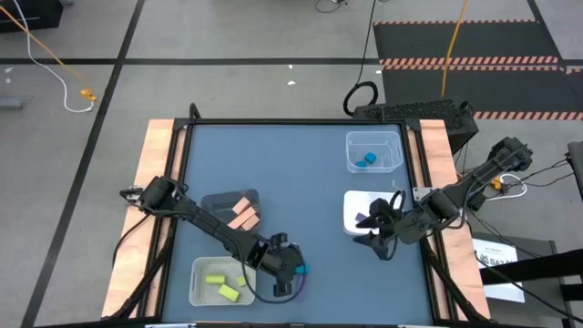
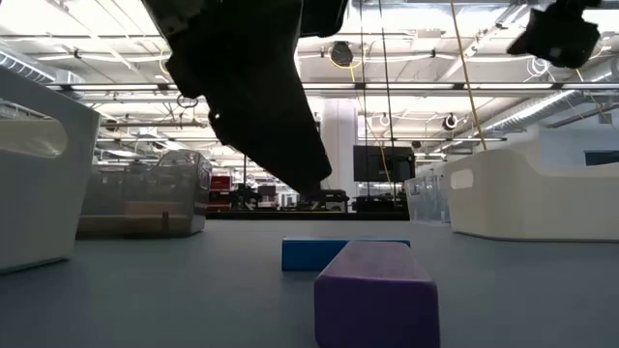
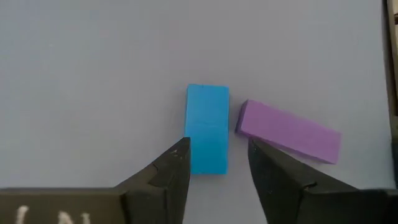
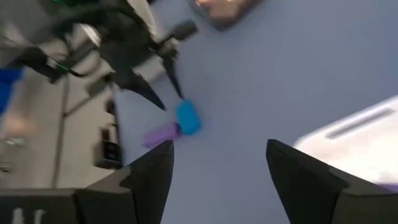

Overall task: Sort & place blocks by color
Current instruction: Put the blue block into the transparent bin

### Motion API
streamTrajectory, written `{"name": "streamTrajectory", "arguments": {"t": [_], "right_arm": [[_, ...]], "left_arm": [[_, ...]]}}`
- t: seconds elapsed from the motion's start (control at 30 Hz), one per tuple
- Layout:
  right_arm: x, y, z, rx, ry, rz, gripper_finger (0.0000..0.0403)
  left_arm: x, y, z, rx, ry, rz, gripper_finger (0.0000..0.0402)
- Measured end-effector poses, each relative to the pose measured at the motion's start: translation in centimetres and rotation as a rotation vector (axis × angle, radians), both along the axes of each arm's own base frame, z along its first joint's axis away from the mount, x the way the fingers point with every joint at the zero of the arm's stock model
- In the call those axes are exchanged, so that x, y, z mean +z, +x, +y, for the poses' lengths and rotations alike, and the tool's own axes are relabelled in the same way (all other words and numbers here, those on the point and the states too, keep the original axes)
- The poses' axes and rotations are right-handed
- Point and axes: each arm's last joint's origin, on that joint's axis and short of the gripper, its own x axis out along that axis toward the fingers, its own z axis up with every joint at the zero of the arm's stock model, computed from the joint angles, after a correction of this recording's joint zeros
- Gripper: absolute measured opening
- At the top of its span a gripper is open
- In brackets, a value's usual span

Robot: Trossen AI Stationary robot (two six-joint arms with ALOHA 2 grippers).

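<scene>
Blue table mat (image 1: pixel 301 164) carries four bins. The clear bin (image 1: pixel 373 151) at the far right holds two blue blocks (image 1: pixel 366 160). The white bin (image 1: pixel 357 211) below it holds purple pieces, partly hidden by the right gripper (image 1: pixel 381 239), whose fingers are spread and empty. A dark bin (image 1: pixel 230 202) holds about three salmon blocks (image 1: pixel 243 213). A white bin (image 1: pixel 219 281) holds three yellow-green blocks (image 1: pixel 228 290). The left gripper (image 3: pixel 217 163) hangs spread over one blue bar (image 3: pixel 207 127) lying beside one purple bar (image 3: pixel 289 131) on the mat. No writing is legible.
</scene>
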Motion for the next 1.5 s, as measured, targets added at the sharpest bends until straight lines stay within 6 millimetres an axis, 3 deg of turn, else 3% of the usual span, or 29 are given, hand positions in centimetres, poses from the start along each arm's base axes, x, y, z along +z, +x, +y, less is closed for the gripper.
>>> {"name": "streamTrajectory", "arguments": {"t": [0.23,0.4,0.57,0.93,1.2,1.5], "right_arm": [[1.1,0.6,0.4,0.001,0.075,-0.116,0.0244],[1.5,0.9,0.6,0.001,0.103,-0.159,0.0244],[1.6,0.9,0.6,0.001,0.111,-0.17,0.0244],[1.6,0.9,0.6,0.0,0.111,-0.168,0.0244],[1.5,0.9,0.6,0.001,0.106,-0.164,0.0244],[1.5,0.9,0.6,0.001,0.106,-0.164,0.0244]], "left_arm": [[-0.1,-0.1,0.1,-0.061,0.056,0.002,0.0263],[-0.6,0.0,0.1,-0.153,0.125,0.006,0.029],[-2.2,0.5,0.1,-0.172,0.13,0.017,0.0269],[-3.7,1.3,0.5,-0.161,0.146,0.006,0.0196],[-3.4,1.4,1.4,-0.095,0.114,0.035,0.0131],[-2.9,2.2,2.9,0.113,-0.001,0.021,0.013]]}}
